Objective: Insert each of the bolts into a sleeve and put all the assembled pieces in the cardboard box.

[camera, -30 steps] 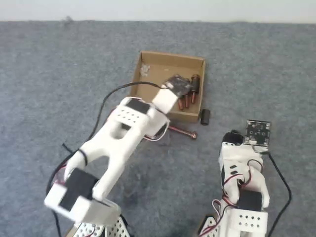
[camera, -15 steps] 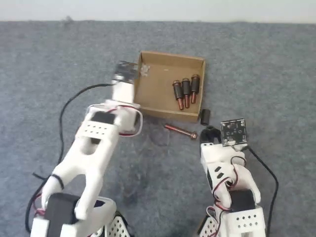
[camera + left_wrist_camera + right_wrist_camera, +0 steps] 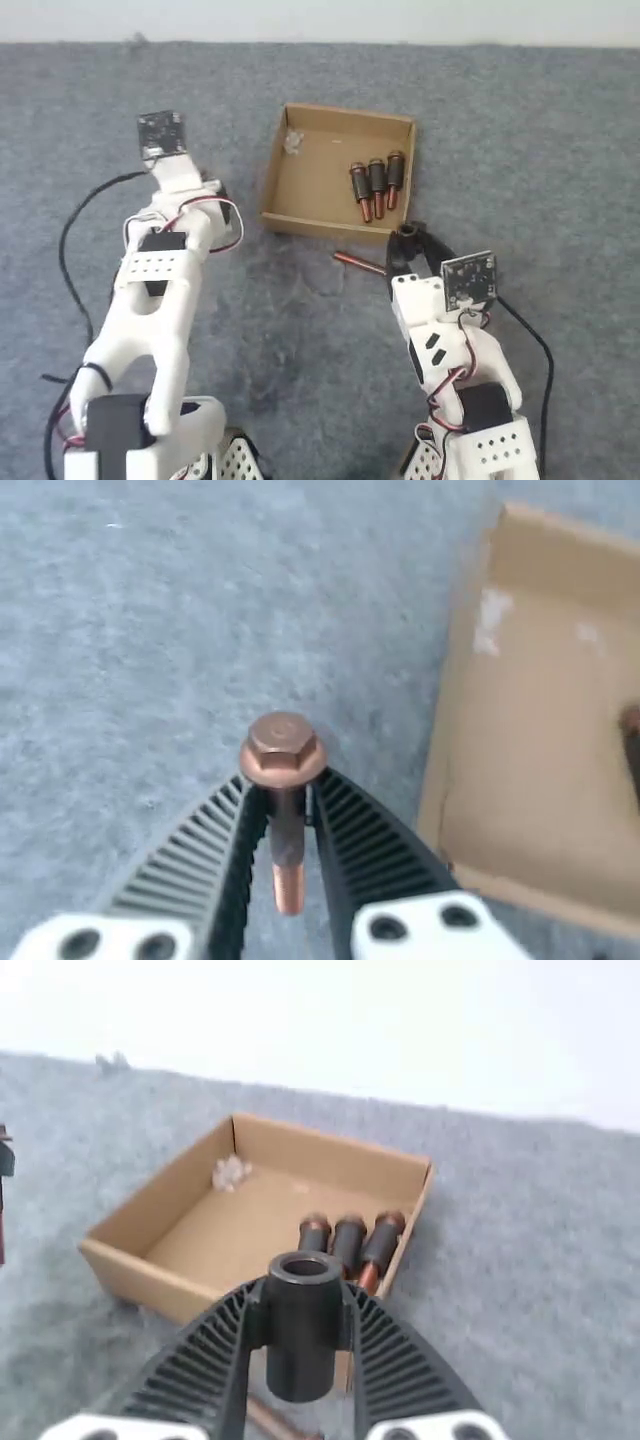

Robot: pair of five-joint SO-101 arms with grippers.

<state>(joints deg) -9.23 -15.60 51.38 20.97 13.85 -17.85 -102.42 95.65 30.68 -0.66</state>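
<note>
Left jaws are pinched on the shank of a copper-coloured hex-head bolt [image 3: 284, 780], head clear. Right jaws are clamped round a black cylindrical sleeve [image 3: 300, 1338], bore exposed, likely for mating. Three assembled pieces [image 3: 377, 186] are seen in the brown cardboard box [image 3: 300, 221], one loose bolt [image 3: 356, 262] beside it.

Copper-coloured hex-head metal bolt [image 3: 284, 755]: shiny copper head and shank. Left gripper [image 3: 284, 782] fingers [image 3: 210, 855]: black, ribbed, white at base. Matte black cylindrical sleeve [image 3: 300, 1350] between right gripper [image 3: 300, 1300] black ribbed fingers [image 3: 205, 1360]. Plain tan cardboard box [image 3: 310, 180]. Three assembled pieces [image 3: 377, 180]: black, copper ends. Loose copper bolt [image 3: 358, 262]. Mottled grey carpet [image 3: 520, 130]. White plastic arms [image 3: 160, 300], red and black wires [image 3: 232, 225].
</note>
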